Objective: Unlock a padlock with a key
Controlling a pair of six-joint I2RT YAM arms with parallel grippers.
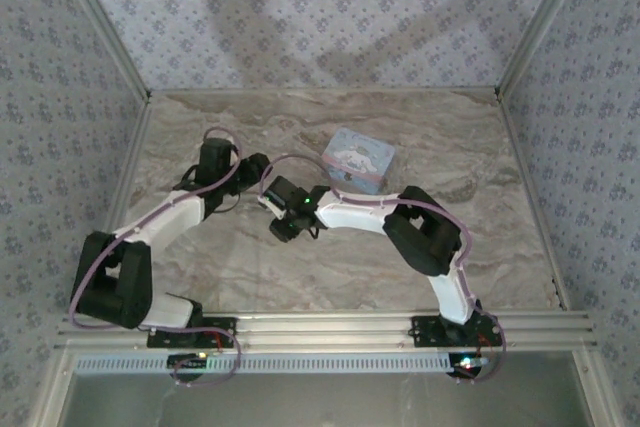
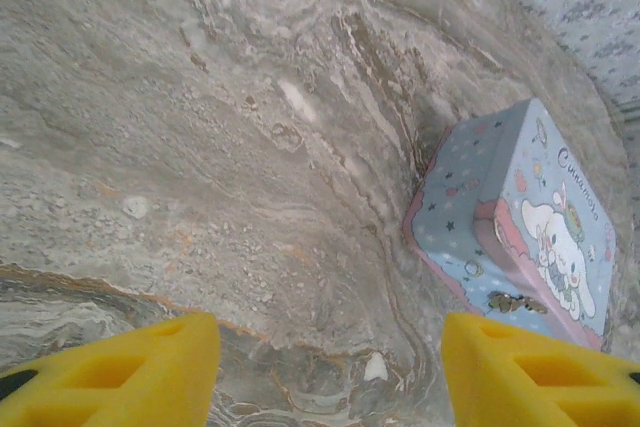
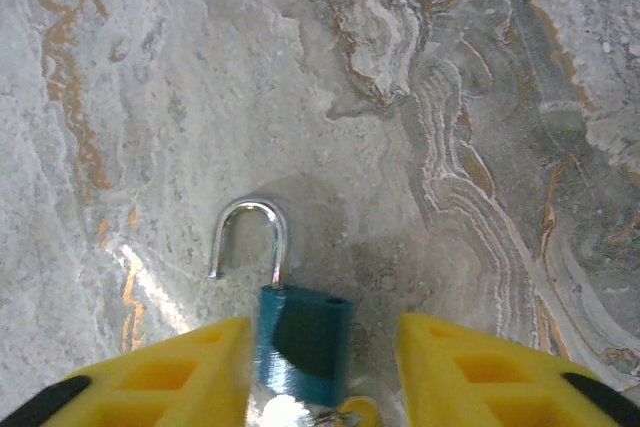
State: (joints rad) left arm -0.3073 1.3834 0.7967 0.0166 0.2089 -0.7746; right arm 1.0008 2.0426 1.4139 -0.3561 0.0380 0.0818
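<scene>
The padlock (image 3: 300, 342) is seen in the right wrist view, lying on the marbled worktop (image 3: 450, 147) between the two yellow fingers (image 3: 170, 372) of the right claw (image 3: 322, 335). Its dark teal body is set close against the left-hand finger, and a clear strip of worktop is left between the body and the other finger. The right claw is therefore held apart and is not clamped on the lock. The silver shackle (image 3: 279, 247) is raised out of the body. One leg is seated in the top of the body, while the other leg hangs free off to the side, over bare stone. At the foot of the body, at the frame edge, a bright metal patch and a small gold-coloured round piece (image 3: 355, 412) are glimpsed; what they are cannot be told.

In the top view the right claw (image 1: 285, 217) is placed near the middle of the worktop (image 1: 480, 237), and the left claw (image 1: 258, 172) is found just beside it, up and to the left. A light-blue tin (image 1: 360, 160) with a white cartoon figure stands beyond them.

In the left wrist view the left claw (image 2: 328, 347) is spread wide with nothing between its fingers, and the tin (image 2: 530, 217) is seen to one side of it.
</scene>
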